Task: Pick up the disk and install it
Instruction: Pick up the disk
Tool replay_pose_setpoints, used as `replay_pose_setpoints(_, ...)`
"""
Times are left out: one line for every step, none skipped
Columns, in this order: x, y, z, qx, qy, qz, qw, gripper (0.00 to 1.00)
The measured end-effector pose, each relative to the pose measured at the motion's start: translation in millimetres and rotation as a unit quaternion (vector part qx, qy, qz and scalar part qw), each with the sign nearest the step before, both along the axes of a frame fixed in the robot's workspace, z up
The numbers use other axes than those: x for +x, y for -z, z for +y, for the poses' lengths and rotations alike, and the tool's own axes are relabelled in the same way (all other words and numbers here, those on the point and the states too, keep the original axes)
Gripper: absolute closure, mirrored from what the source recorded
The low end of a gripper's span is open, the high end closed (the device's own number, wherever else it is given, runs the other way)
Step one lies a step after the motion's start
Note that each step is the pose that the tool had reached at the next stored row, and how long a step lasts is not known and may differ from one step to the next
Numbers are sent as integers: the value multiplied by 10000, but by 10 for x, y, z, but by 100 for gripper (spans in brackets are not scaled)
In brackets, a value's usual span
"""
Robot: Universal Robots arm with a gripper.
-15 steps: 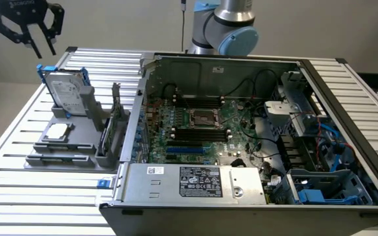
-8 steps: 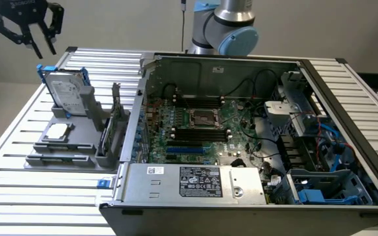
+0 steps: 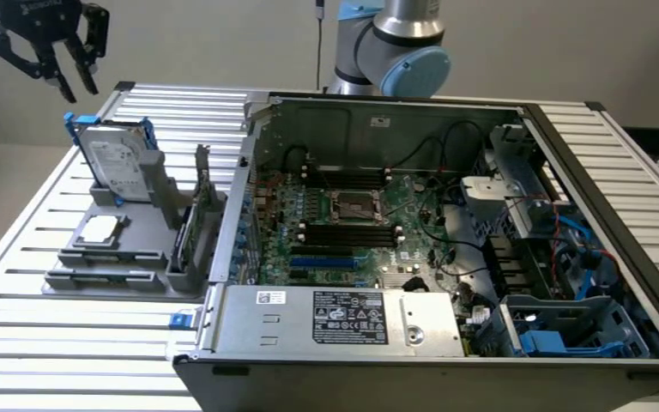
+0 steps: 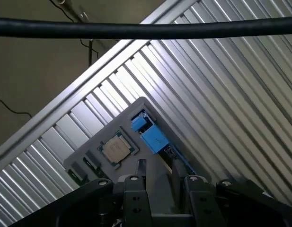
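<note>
My jaws stand part open and grasp nothing. My gripper (image 3: pixel 49 69) hangs in open air above the disk (image 3: pixel 117 159), well apart from it. The disk stands upright in a grey holder (image 3: pixel 112 257) near the slatted table's (image 3: pixel 32 343) edge. From the wrist I see its blue rail (image 4: pixel 153 137) end-on, its label hidden. A black cable (image 4: pixel 136 29) crosses in front. The computer case (image 3: pixel 421 343) lies to the exterior view's right.

The gripper (image 4: pixel 158 177), jaws apart, hangs over a grey holder (image 4: pixel 136 108) on the slatted table (image 4: pixel 221 94), where the blue-railed disk (image 4: pixel 153 137) stands just beside a square silver chip (image 4: pixel 116 149).
</note>
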State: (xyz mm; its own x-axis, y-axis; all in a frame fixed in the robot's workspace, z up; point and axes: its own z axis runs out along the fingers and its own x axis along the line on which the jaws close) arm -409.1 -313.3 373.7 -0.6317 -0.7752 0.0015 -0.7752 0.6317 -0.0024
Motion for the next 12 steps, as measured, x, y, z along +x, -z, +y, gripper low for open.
replay_pose_setpoints(0, 0, 0, 0, -89, 0, 10000, 64)
replay_pose_setpoints(0, 0, 0, 0, -180, 0, 9998, 64)
replay_pose_setpoints(0, 0, 0, 0, -270, 0, 9996, 64)
replay_pose_setpoints(0, 0, 0, 0, -365, 0, 9993, 64)
replay_pose_setpoints(0, 0, 0, 0, -455, 0, 9990, 64)
replay_pose_setpoints(0, 0, 0, 0, -544, 0, 9985, 64)
replay_pose_setpoints(0, 0, 0, 0, -634, 0, 9980, 64)
replay_pose_setpoints(0, 1, 0, 0, -724, 0, 9974, 64)
replay_pose_setpoints(0, 3, 0, 0, -814, 1, 9967, 64)
replay_pose_setpoints(0, 7, 0, 1, -909, 0, 9959, 64)
replay_pose_setpoints(0, 13, 0, 3, -1000, -2, 9950, 64)
replay_pose_setpoints(0, 19, 0, 5, -1087, -1, 9941, 64)
